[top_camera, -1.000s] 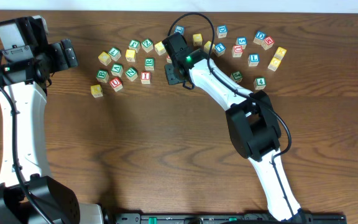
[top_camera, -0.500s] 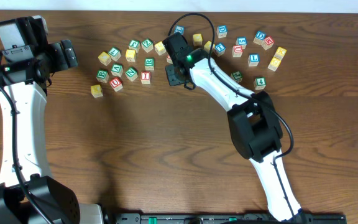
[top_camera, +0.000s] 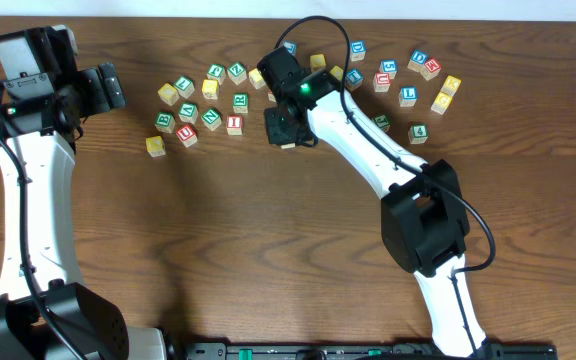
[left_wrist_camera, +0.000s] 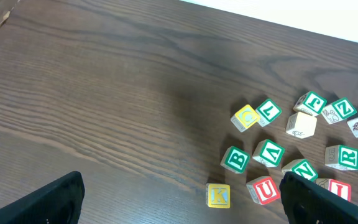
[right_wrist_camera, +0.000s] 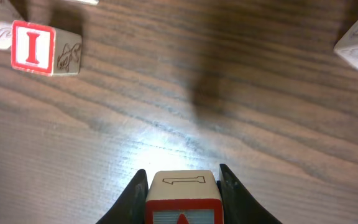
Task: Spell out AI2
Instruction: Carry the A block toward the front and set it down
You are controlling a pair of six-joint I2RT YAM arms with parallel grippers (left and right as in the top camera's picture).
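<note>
Right arm's elbow has swung outward since a second ago, and we note the right gripper (right_wrist_camera: 182,179) drawn slightly back from the block pile (top_camera: 210,89). It pinches a red-edged block (right_wrist_camera: 181,194), letter unreadable. Beyond, leftward, the I block (right_wrist_camera: 37,48) lies apart on the table (right_wrist_camera: 229,93). Left gripper (left_wrist_camera: 180,186) hangs spread, well away.

Both arms are built alike: slim white links joined by bulky black joint housings (top_camera: 425,228). A thin black cable (top_camera: 320,27) loops above the right arm (top_camera: 353,135), where a small green light (top_camera: 306,89) glows. The left arm (top_camera: 16,200) shows the same colours. The right pincer (right_wrist_camera: 182,180) has smooth, curved fingers (right_wrist_camera: 134,196), matt black like the rest.
</note>
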